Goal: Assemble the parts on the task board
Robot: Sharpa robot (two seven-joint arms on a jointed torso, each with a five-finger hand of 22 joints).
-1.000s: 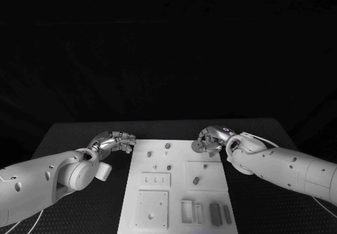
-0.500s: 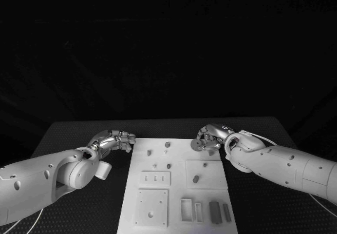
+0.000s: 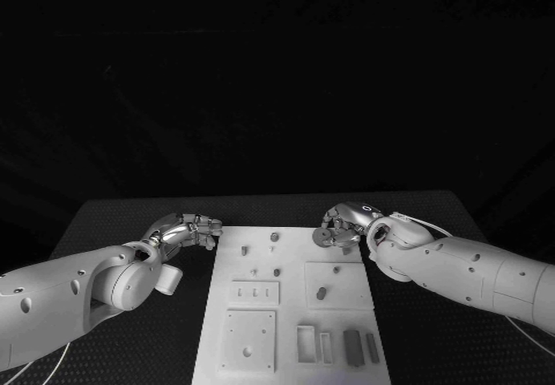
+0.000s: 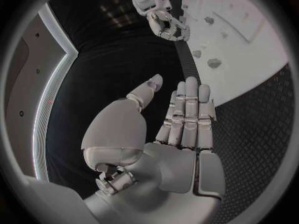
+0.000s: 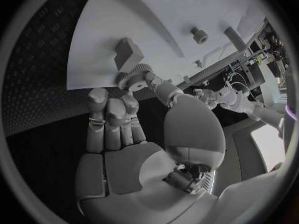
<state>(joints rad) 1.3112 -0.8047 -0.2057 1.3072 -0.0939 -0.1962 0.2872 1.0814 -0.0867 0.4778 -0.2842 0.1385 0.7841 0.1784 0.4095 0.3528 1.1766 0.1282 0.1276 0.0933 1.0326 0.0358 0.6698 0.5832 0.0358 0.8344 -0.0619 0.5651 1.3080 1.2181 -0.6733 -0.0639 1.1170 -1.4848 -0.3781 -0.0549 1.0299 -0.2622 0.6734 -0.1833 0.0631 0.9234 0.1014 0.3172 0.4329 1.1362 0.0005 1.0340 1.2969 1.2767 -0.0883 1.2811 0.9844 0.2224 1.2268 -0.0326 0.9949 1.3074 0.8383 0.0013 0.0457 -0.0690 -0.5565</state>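
Note:
The white task board (image 3: 296, 258) lies in the middle of the black table. My right hand (image 3: 342, 228) is at its far right corner and pinches a small toothed round part (image 5: 133, 80) between thumb and fingertips. In the right wrist view that part is close to a grey block (image 5: 127, 53) standing on the board (image 5: 124, 20). My left hand (image 3: 188, 230) is at the board's far left corner, holding nothing. Its fingers (image 4: 187, 109) lie straight and together with the thumb apart, beside the board's edge (image 4: 249, 55).
Small pegs (image 3: 275, 237) stand on the board's far half. Nearer me are a slotted plate (image 3: 254, 293), a square plate (image 3: 250, 342), a rectangular frame (image 3: 306, 345) and two dark bars (image 3: 354, 347). Black table mat (image 3: 139, 216) surrounds the board.
My right hand has stayed at the board's far corner, still pinching the part. The left hand has stayed in place.

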